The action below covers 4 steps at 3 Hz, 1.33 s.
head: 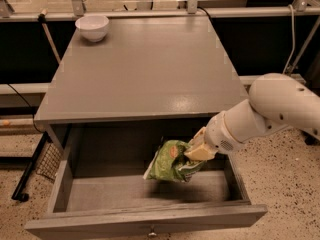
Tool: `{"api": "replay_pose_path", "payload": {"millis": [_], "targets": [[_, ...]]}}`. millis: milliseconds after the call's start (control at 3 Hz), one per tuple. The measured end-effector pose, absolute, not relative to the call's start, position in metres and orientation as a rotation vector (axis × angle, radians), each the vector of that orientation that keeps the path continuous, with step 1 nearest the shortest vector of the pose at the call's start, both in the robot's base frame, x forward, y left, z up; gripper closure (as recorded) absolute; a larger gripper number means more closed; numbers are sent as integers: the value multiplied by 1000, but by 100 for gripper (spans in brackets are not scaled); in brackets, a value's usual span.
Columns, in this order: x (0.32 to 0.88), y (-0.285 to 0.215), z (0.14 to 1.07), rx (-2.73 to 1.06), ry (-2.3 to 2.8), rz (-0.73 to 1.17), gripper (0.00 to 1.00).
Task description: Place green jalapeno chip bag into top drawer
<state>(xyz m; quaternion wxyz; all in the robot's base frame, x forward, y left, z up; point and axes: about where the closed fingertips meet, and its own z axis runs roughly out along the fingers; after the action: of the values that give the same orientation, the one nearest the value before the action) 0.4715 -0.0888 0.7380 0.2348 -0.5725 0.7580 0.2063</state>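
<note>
The green jalapeno chip bag (169, 162) hangs tilted inside the open top drawer (150, 218), right of its middle and just above the drawer floor. My gripper (196, 153) reaches in from the right on the white arm (270, 109). It is shut on the bag's right end, and the beige fingers (200, 149) cover that end. The drawer is pulled out under the grey table top (145, 69), with its small knob (151, 231) at the bottom edge of the view.
A white bowl (92, 27) stands at the table's back left corner. A metal rail and cables run behind the table. A black wire stand (35, 164) sits on the speckled floor to the left of the drawer.
</note>
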Motion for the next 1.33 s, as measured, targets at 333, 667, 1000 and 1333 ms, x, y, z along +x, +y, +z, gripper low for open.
{"api": "replay_pose_path", "payload": {"millis": [333,667,1000,1333], "targets": [[480,-84,712,-1522,2090,575,100],[481,-83,713,-1523,2088,572,81],[480,-81,713,-1528,2086,574,51],[480,-80,713,-1530,2085,575,27]]}}
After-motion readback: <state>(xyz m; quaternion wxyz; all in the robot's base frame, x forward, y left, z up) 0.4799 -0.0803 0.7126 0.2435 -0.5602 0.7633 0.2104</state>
